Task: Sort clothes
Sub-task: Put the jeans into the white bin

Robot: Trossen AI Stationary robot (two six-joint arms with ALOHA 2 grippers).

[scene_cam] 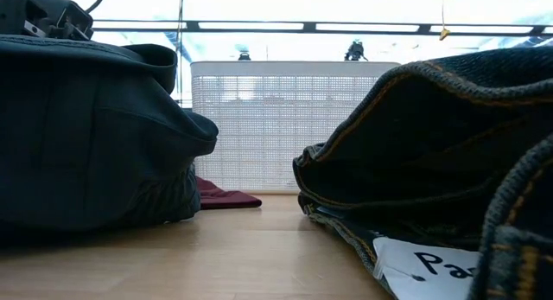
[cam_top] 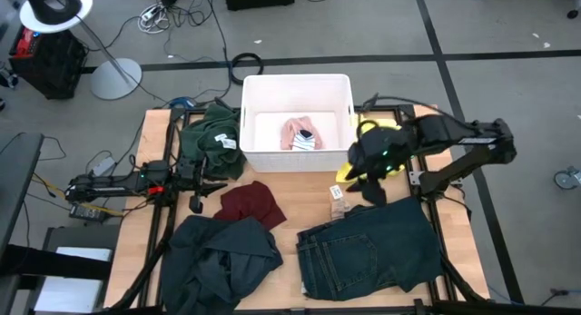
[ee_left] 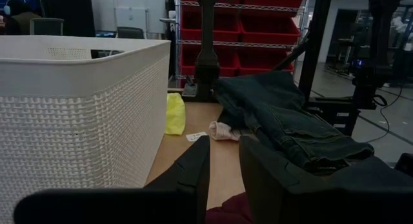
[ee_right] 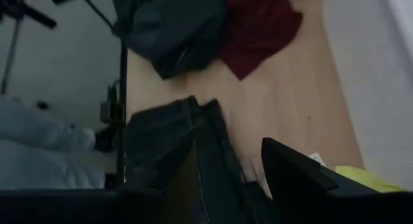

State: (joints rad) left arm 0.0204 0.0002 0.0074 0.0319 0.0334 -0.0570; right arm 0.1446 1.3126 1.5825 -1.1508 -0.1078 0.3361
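The white tub (cam_top: 295,124) stands at the table's far middle with a pink piece (cam_top: 295,131) and a striped sock (cam_top: 307,141) inside. A green top (cam_top: 209,142) lies left of the tub. The maroon piece (cam_top: 250,203), the grey-green jacket (cam_top: 222,256) and the jeans (cam_top: 368,247) lie nearer. A yellow piece (ee_left: 174,114) and a pale sock (ee_left: 222,129) lie right of the tub. My left gripper (ee_left: 224,179) is open and empty at the maroon piece's left edge (ee_left: 226,212). My right gripper (ee_right: 229,175) is open and empty over the jeans' far edge (ee_right: 168,140).
The tub's wall (ee_left: 77,114) stands close beside my left gripper. Paper tags lie by the sock (cam_top: 338,195) and by the jeans (scene_cam: 428,265). Bare wood shows between the maroon piece and the jeans (cam_top: 304,201). Red shelves (ee_left: 258,30) stand beyond the table.
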